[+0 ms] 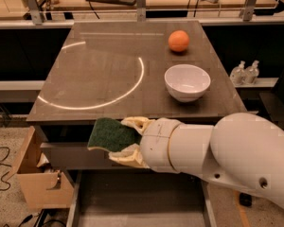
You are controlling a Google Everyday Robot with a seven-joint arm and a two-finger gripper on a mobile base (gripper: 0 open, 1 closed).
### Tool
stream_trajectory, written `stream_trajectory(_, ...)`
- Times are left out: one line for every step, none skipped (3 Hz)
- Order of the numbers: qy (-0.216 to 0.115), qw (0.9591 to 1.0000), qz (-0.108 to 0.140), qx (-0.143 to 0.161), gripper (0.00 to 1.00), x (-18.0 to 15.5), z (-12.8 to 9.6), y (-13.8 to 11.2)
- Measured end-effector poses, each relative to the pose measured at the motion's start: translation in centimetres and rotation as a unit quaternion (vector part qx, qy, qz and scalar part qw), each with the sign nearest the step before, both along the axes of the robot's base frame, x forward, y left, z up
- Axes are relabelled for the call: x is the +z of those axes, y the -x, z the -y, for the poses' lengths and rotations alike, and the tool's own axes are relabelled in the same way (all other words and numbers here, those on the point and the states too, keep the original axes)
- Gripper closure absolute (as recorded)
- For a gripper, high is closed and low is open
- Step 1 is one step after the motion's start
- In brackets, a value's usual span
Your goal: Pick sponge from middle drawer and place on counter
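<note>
My gripper (128,142) is shut on the sponge (111,134), whose dark green face points up. The cream fingertips (135,124) pinch its right end. I hold it in the air just in front of the counter's (104,70) front edge, at about the counter's height, above the open middle drawer (132,200). The drawer's grey floor shows below the arm and has nothing on it where I can see. The white arm fills the lower right of the camera view.
A white bowl (187,82) stands on the counter's right side, and an orange ball (179,40) lies behind it. A cardboard box (38,183) sits on the floor at the left. Two small bottles (244,72) stand on a shelf to the right.
</note>
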State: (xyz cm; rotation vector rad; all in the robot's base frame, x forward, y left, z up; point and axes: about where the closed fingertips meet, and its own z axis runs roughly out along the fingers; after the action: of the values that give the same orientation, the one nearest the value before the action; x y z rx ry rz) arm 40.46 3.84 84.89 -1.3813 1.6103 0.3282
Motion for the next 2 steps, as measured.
stream_trajectory(-0.030,0.9993,0.013,-0.016,1.00,-0.3,-2.7,-2.6)
stream_trajectory(-0.031,0.9984,0.031,-0.037,1.00,0.2,-2.4,-4.0)
